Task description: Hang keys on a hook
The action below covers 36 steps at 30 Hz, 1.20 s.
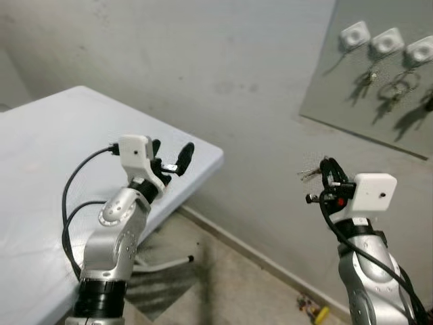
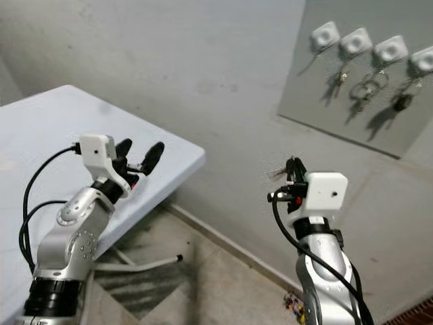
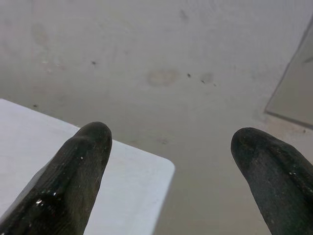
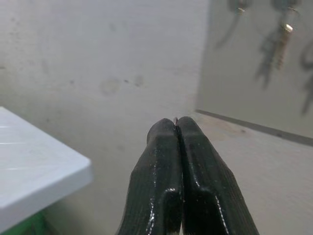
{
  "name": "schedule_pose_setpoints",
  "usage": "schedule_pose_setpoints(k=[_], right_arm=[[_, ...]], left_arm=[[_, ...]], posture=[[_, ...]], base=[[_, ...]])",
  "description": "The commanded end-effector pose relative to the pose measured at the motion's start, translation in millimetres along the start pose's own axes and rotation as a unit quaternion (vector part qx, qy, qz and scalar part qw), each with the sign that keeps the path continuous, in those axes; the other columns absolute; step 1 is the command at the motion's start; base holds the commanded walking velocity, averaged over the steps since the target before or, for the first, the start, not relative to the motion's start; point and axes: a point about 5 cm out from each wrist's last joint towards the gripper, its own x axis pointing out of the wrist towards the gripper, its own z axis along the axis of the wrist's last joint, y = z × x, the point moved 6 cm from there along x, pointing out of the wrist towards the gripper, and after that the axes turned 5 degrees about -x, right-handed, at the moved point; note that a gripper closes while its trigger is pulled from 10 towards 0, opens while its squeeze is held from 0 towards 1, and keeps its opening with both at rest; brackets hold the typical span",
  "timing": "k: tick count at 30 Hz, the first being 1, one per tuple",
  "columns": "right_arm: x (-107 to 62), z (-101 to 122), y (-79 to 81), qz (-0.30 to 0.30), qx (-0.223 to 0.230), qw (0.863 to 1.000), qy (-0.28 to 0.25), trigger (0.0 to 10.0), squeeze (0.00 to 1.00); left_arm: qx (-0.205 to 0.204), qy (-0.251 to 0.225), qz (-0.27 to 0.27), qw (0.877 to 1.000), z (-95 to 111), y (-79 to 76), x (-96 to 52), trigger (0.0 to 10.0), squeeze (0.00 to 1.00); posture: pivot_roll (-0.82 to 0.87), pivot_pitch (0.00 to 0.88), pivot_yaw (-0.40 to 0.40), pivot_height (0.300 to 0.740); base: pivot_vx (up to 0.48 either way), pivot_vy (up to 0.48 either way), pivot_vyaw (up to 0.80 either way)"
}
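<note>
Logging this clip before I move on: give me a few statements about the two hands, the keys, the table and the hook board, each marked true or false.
1. The right hand is pinched shut, with keys sticking out at its fingertips. True.
2. The left hand is shut. False: its fingers are spread apart with nothing between them.
3. The grey board on the wall carries four white hooks. True.
4. Every hook on the board is bare. False: keys already hang from several of them.
5. The left hand rests flat on the white table. False: it is raised above the table's corner, pointing at the wall.
</note>
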Motion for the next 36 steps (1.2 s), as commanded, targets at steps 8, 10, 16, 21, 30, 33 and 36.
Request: schedule_pose_setpoints(k=[8, 10, 16, 21, 30, 33, 36], right_arm=[[0.4, 4.0, 1.4, 0.006, 0.002, 1.000, -0.004, 10.0, 0.00], [0.4, 4.1, 1.7, 0.006, 0.002, 1.000, -0.004, 10.0, 0.00], [-0.3, 4.0, 2.8, 0.007, 0.003, 1.000, -0.004, 10.0, 0.00], [-1.2, 3.6, 3.5, 0.008, 0.004, 1.000, -0.003, 10.0, 0.00], [-1.6, 3.3, 3.6, 0.008, 0.006, 1.000, -0.002, 10.0, 0.00], [-1.6, 3.0, 3.9, 0.008, 0.006, 1.000, -0.001, 10.0, 0.00], [-1.1, 2.9, 4.6, 0.009, 0.007, 1.000, -0.001, 10.0, 0.00]], left_arm=[[0.005, -0.003, 0.002, 1.000, 4.3, -0.9, 0.9, 10.0, 0.00], [0.005, -0.003, 0.002, 1.000, 4.4, -1.2, 1.0, 10.0, 0.00], [0.004, -0.003, 0.004, 1.000, 4.7, 0.0, 1.3, 10.0, 0.00], [0.005, -0.002, 0.006, 1.000, 4.4, 0.5, 0.9, 10.0, 0.00], [0.004, 0.000, 0.007, 1.000, 4.6, 1.0, 0.8, 10.0, 0.00], [0.008, -0.002, 0.008, 1.000, 5.4, 1.3, 1.1, 10.0, 0.00], [0.010, -0.002, 0.008, 1.000, 5.5, 1.1, 1.2, 10.0, 0.00]], posture=[[-0.04, 0.000, -0.034, 0.740], [-0.04, 0.000, -0.035, 0.740], [-0.04, 0.000, -0.033, 0.740], [-0.04, 0.000, -0.032, 0.740], [-0.04, 0.000, -0.030, 0.740], [-0.04, 0.000, -0.030, 0.740], [-0.04, 0.000, -0.030, 0.740]], base=[[0.158, 0.246, 0.00], [0.442, 0.000, 0.00], [0.474, 0.000, 0.00], [0.480, 0.000, 0.00], [0.480, 0.000, 0.00], [0.480, 0.000, 0.00], [0.480, 0.000, 0.00]])
